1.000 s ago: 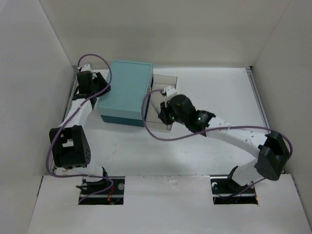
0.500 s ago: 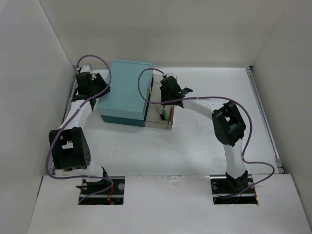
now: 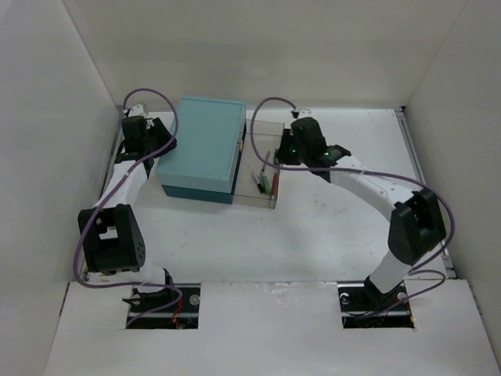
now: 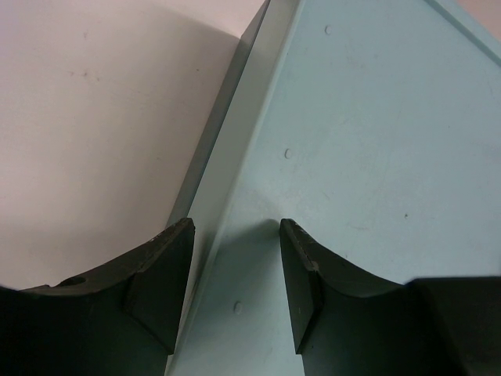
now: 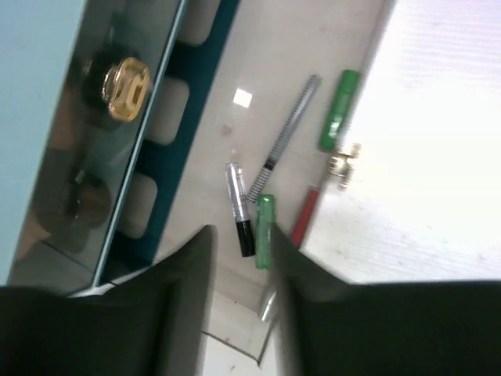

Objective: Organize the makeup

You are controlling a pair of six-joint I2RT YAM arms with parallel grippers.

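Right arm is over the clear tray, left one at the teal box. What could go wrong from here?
The grey pencil, black-tipped tube, a green stick and red pencil lie bunched together, so the closing right gripper may drag neighbours when picking one. The clear tray has a thin wall near that gripper; a descent could clip it. The left gripper straddles the teal box edge; a pull might shift the box.

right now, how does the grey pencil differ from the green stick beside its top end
The grey pencil is longer and thinner; the green stick is shorter and thicker. The pencil looks ribbed and dull, while the stick is plain bright green. Both lie flat in the clear tray, slanted much alike, and neither is held.
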